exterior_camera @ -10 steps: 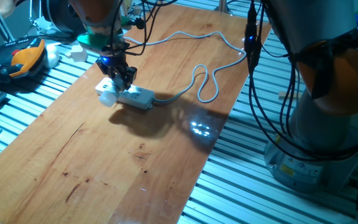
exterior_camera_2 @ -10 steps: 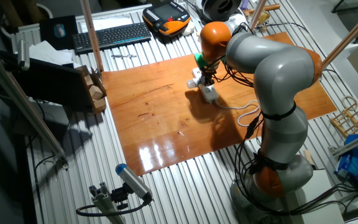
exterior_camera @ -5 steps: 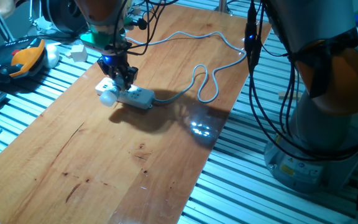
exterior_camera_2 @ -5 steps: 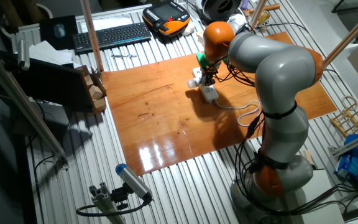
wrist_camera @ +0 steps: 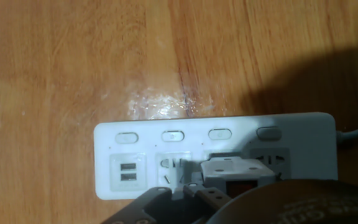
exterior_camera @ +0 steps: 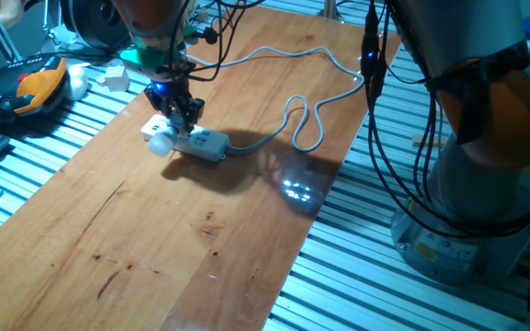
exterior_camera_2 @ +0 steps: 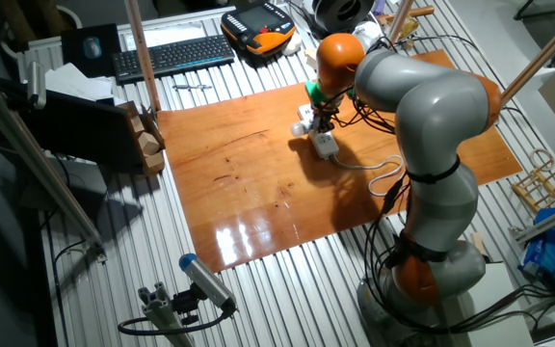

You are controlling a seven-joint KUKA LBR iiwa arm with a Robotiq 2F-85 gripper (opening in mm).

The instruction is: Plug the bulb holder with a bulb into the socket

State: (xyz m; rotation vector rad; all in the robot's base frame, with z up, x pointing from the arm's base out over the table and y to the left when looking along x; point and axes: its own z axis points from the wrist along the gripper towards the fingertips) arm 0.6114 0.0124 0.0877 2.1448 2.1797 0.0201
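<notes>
The socket (exterior_camera: 201, 142) is a long white power strip lying on the wooden table (exterior_camera: 201, 239), with its grey cord (exterior_camera: 304, 119) looping to the right. The bulb holder (wrist_camera: 234, 172), white with a red switch, sits on the strip's middle outlets. Its round white bulb (exterior_camera: 159, 144) sticks out past the strip's near left side. My gripper (exterior_camera: 180, 115) stands straight over the holder and is shut on it; one dark finger (wrist_camera: 151, 204) shows at the bottom of the hand view. In the other fixed view, the gripper (exterior_camera_2: 323, 120), the strip (exterior_camera_2: 327, 145) and the bulb (exterior_camera_2: 301, 127) sit at the table's far side.
An orange teach pendant (exterior_camera: 40, 85) and a small white block (exterior_camera: 113, 77) lie off the table's left edge. A keyboard (exterior_camera_2: 171, 54) sits behind the table. The arm's base (exterior_camera: 472, 211) stands to the right. Black cables (exterior_camera: 374, 83) hang over the table's right edge.
The gripper has stayed on the holder at the strip. The bulb has not shifted; nothing has moved.
</notes>
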